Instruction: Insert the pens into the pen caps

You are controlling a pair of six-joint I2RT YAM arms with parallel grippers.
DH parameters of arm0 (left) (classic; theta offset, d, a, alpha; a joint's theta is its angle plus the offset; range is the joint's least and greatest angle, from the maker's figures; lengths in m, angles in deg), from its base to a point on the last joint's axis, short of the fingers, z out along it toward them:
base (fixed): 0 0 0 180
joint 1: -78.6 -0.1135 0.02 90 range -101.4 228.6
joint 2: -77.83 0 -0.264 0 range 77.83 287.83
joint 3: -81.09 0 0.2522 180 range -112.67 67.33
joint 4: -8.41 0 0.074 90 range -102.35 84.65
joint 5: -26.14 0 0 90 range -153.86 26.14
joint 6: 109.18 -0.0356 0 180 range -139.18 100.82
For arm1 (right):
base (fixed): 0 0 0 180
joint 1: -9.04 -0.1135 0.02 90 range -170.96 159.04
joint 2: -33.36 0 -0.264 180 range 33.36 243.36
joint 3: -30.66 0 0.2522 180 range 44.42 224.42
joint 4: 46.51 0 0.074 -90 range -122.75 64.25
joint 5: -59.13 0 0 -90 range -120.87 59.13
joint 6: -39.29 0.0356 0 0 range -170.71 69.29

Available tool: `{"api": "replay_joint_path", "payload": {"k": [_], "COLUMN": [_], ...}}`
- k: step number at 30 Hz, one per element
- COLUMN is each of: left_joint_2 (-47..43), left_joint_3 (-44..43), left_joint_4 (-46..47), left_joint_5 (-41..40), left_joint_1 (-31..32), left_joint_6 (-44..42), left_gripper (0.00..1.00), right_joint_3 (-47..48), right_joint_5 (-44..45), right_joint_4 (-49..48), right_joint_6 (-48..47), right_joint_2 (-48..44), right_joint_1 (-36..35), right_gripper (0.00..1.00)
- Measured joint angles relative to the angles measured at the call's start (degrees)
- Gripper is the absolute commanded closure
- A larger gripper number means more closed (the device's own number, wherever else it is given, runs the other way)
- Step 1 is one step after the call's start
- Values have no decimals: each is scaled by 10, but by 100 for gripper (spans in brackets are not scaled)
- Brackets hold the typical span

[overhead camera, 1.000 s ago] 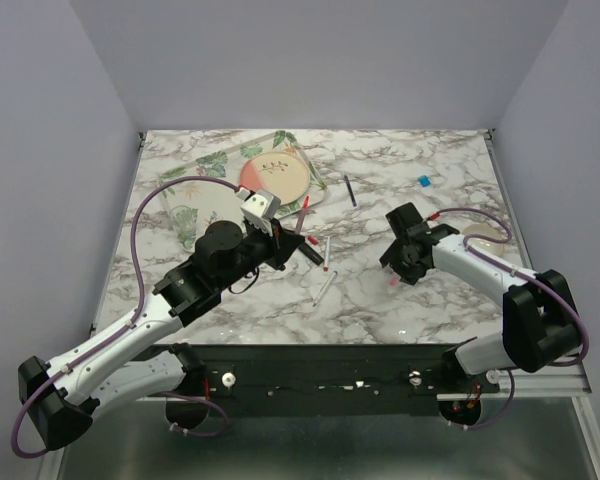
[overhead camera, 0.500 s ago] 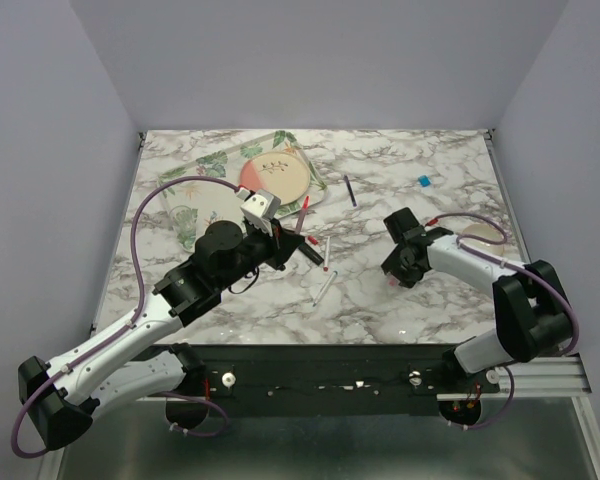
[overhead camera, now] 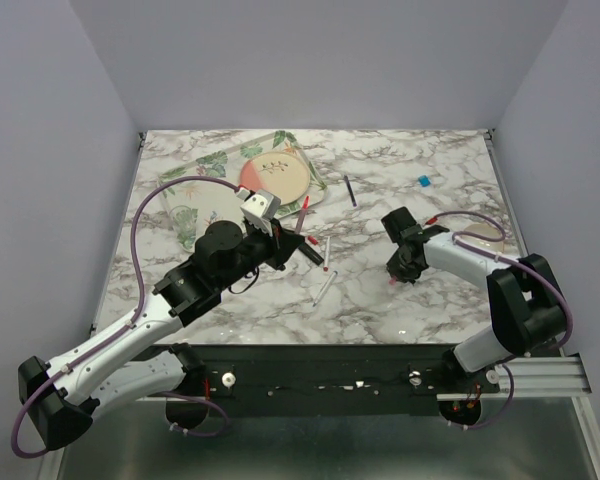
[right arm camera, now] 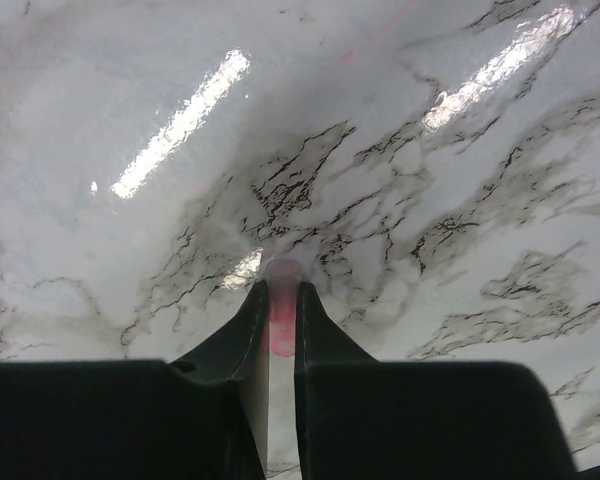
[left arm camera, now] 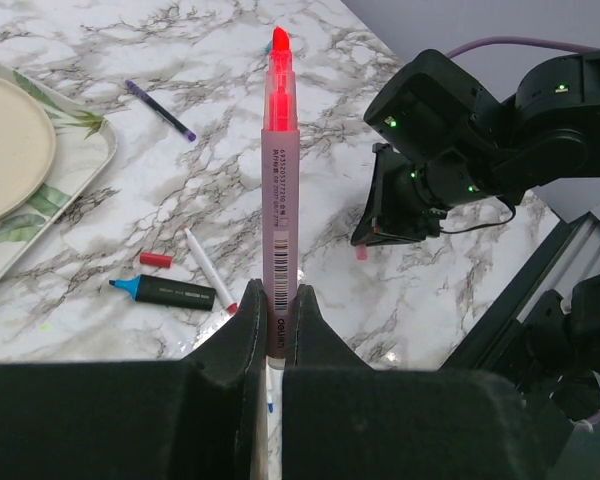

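Held pink pen (left arm camera: 279,150) beside tray (left arm camera: 80,170) in clamped left gripper (left arm camera: 275,300); pinched pink cap (right arm camera: 282,325), well right of tray, in right gripper (right arm camera: 280,300); counted none capped, with marker (left arm camera: 175,293), white pen (left arm camera: 205,265), navy pen (left arm camera: 160,110) loose near tray.

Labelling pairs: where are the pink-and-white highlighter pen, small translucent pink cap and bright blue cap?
pink-and-white highlighter pen (left arm camera: 279,180), left wrist view, mid barrel.
small pink cap (right arm camera: 282,300), right wrist view, rounded end.
bright blue cap (overhead camera: 423,181), top external view, middle.
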Motion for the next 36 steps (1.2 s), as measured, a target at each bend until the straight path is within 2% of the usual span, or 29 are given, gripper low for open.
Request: {"api": "replay_joint_path", "payload": {"k": [2,10,14,17,18,22,29,36], "left_joint_2": [0,30,70,85,87,84,78,78], "left_joint_3": [0,-7,-17,-16,-16,-11,1,9], "left_joint_4": [0,-3,-3,-1,4,38,98,142], "left_joint_5": [0,0,33,83,109,180,264,308], "left_joint_1": [0,0,0,0,0,0,-1,-10], "left_joint_6": [0,0,7,8,8,15,49,85], "left_gripper": [100,100,100,100,100,100,100,100], "right_joint_3": [-1,-9,-5,10,21,25,-25,-91], "right_joint_5": [1,0,-27,-89,-125,-235,-388,-431], "right_joint_4": [-3,-28,-55,-98,-132,-252,-526,-647], "right_joint_6": [-2,-56,-132,-200,-225,-253,-200,-162], "right_joint_2": [0,-19,-96,-175,-219,-303,-361,-365], "right_joint_1": [0,0,1,1,1,1,1,-5], "right_gripper": [99,99,99,99,99,99,99,99]}}
